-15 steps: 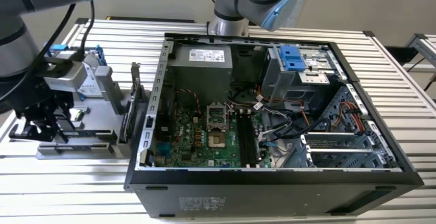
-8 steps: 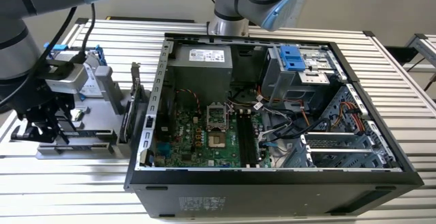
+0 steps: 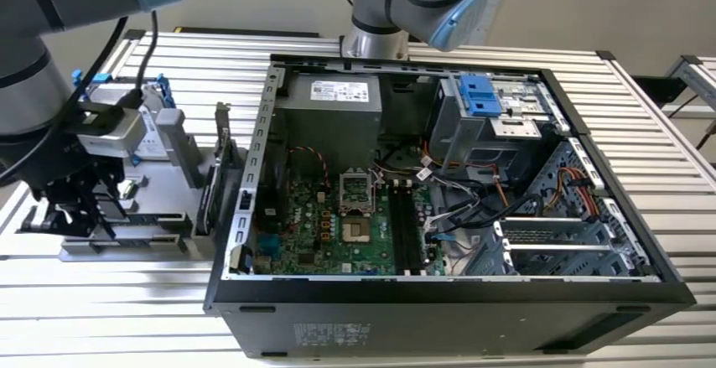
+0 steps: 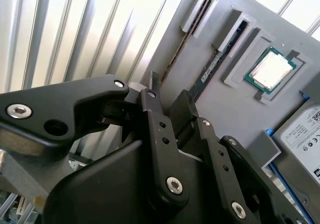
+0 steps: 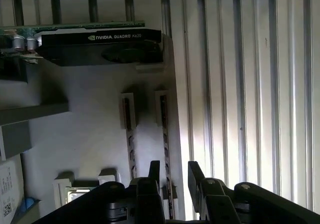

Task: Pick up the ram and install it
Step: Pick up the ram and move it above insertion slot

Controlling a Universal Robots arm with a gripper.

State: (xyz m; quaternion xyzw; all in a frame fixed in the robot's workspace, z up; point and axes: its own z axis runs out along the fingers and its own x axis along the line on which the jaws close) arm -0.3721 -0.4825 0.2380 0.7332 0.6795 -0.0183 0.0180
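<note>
Hand [image 5: 173, 172] open, black fingers straddling the ram [image 5: 164, 144]; contact hard to judge. Ram: thin stick on edge in a slotted holder at the matte grey tray's [image 5: 90, 114] edge, one end hidden behind the hand. Ribbed metal table [image 5: 250, 109] alongside.

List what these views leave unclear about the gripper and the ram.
1. Contact: in the first wrist view the open gripper straddles the ram, but its own body hides the stick's near end.
2. Chips: the ram stands edge-on in the tray.
3. Exterior view: the arm blocks part of the tray's slots.
</note>
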